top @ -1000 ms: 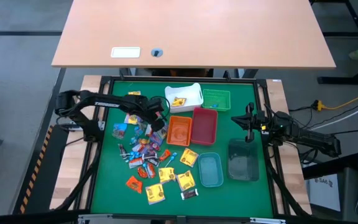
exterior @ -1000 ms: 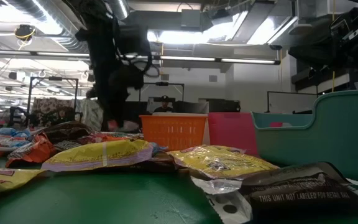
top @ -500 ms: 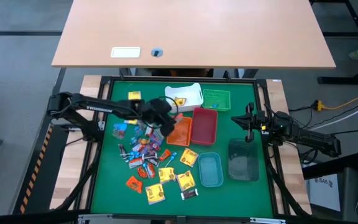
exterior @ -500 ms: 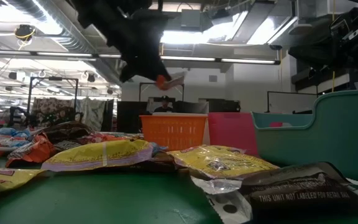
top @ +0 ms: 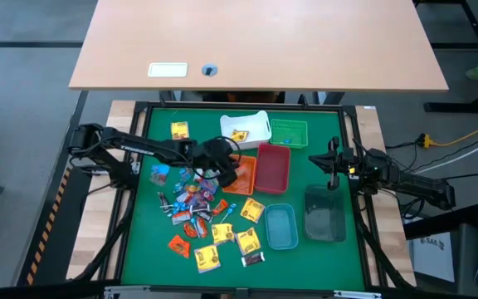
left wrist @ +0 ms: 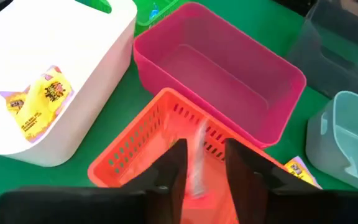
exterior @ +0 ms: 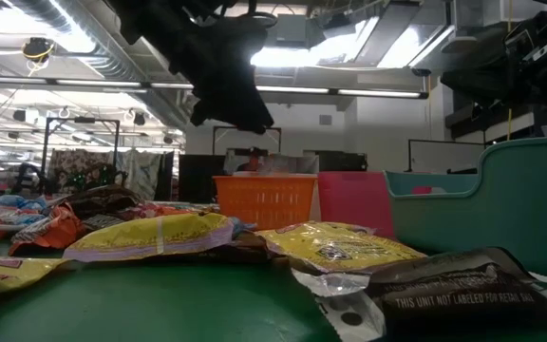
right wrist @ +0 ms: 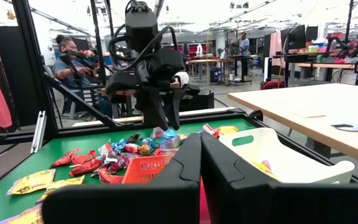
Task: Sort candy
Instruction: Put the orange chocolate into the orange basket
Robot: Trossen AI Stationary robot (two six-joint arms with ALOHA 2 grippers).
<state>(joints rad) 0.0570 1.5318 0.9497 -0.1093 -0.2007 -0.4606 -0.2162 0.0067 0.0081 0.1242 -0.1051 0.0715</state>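
I have the left gripper [left wrist: 201,171] hovering over the orange bin [top: 239,174], fingers spread apart with nothing pinched between them. A blurred orange-and-white sweet [left wrist: 197,163] shows in the gap between the fingers, inside the orange bin; I cannot tell whether it is resting there or in mid-air. The loose candy pile [top: 196,208] lies on the green mat just beside the orange bin, on the side away from the pink bin [top: 273,166]. One yellow sweet [left wrist: 41,102] sits in the white bin [top: 247,127], next to the orange bin. My right gripper [right wrist: 201,163] waits beyond the pink bin, fingers pressed together, empty.
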